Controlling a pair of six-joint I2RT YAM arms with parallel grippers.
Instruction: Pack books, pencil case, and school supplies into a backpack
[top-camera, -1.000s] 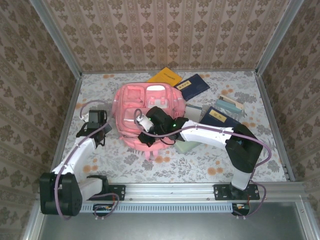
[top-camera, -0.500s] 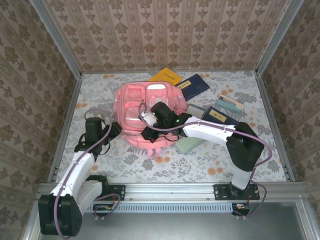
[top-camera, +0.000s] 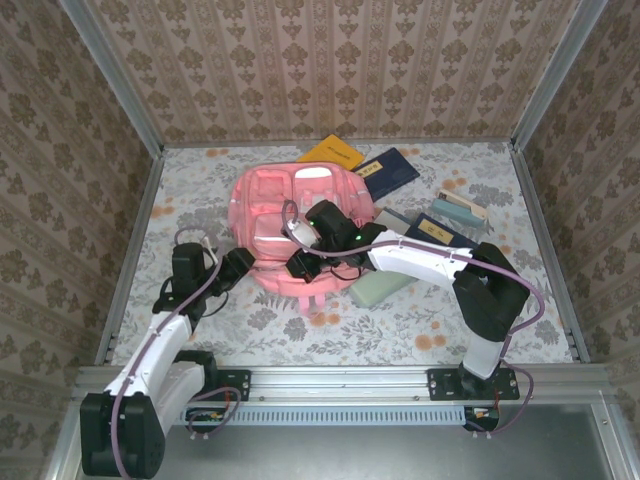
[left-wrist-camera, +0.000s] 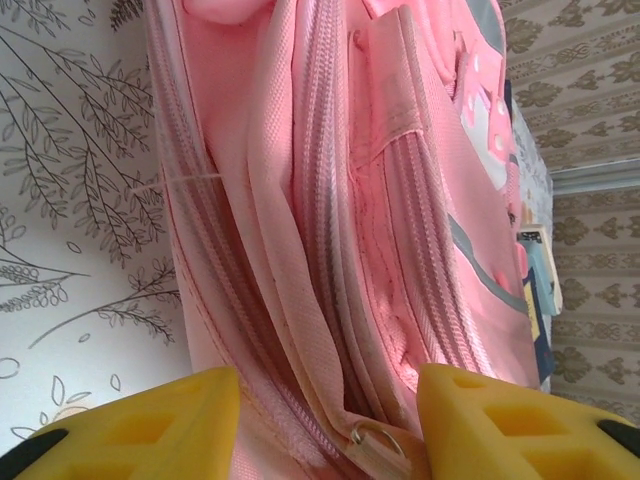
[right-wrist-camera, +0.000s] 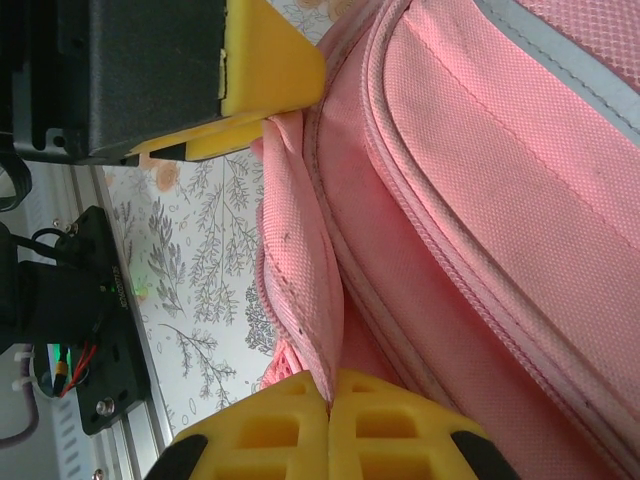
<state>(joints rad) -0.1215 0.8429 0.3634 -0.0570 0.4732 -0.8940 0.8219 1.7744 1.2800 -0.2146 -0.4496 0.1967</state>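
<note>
The pink backpack (top-camera: 290, 200) lies flat mid-table. My right gripper (top-camera: 298, 264) is at its near edge, shut on a fold of the backpack's fabric (right-wrist-camera: 300, 300); the pads (right-wrist-camera: 380, 425) pinch it tight. My left gripper (top-camera: 240, 264) stands open against the backpack's left near side, its jaws straddling the zip seam (left-wrist-camera: 330, 250) with a metal zip pull (left-wrist-camera: 375, 438) between them. A yellow-orange book (top-camera: 330, 153) and a navy book (top-camera: 390, 172) lie behind the backpack, with another navy book (top-camera: 440, 234) to the right. The mint pencil case (top-camera: 378, 288) lies partly under my right arm.
Small teal pieces (top-camera: 460, 208) lie at the right, behind the navy book. Patterned walls close in the table on three sides. The left gripper's yellow finger (right-wrist-camera: 265, 60) sits close above the pinched fold in the right wrist view. Bare tablecloth (top-camera: 400, 330) lies near the front.
My left arm has swung right up to the backpack's edge and its jaws have opened. My right gripper keeps its hold on the fabric and has shifted slightly.
</note>
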